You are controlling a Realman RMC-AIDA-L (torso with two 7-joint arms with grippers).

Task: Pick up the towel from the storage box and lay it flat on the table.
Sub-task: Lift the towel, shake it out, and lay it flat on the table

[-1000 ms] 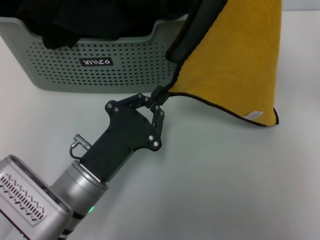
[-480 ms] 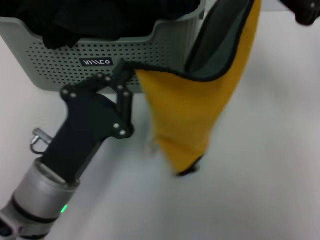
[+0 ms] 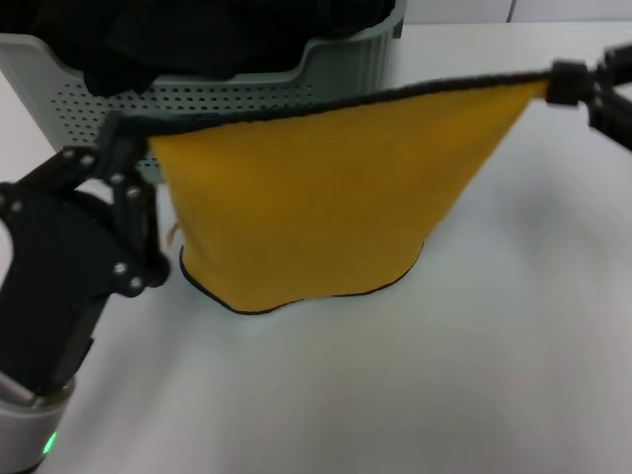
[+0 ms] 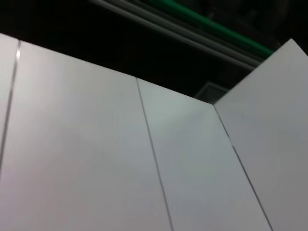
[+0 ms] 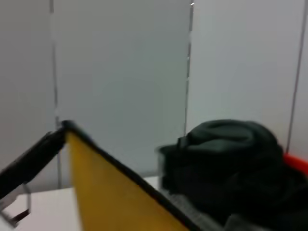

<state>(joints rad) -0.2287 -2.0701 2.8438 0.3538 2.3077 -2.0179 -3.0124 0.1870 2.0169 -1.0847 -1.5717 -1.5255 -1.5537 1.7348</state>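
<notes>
The mustard-yellow towel [image 3: 316, 207] hangs stretched wide between my two grippers in front of the sage-green storage box [image 3: 247, 99]. Its black-edged top runs taut from left to right. Its lower edge rests curled on the white table [image 3: 444, 385]. My left gripper [image 3: 123, 138] is shut on the towel's top left corner, close to the box's front wall. My right gripper [image 3: 561, 84] is shut on the top right corner, over the table at the far right. The right wrist view shows the towel [image 5: 110, 202] running up to its held corner. The left wrist view shows wall panels and a dark space beyond them.
Black fabric [image 3: 197, 35] is heaped in the storage box and also shows in the right wrist view [image 5: 226, 163]. The box stands at the back left of the table. Bare white tabletop lies in front of and to the right of the towel.
The towel has gone from hanging narrow and folded to spread wide. My left gripper has moved left with its corner, and my right gripper has moved right and lower.
</notes>
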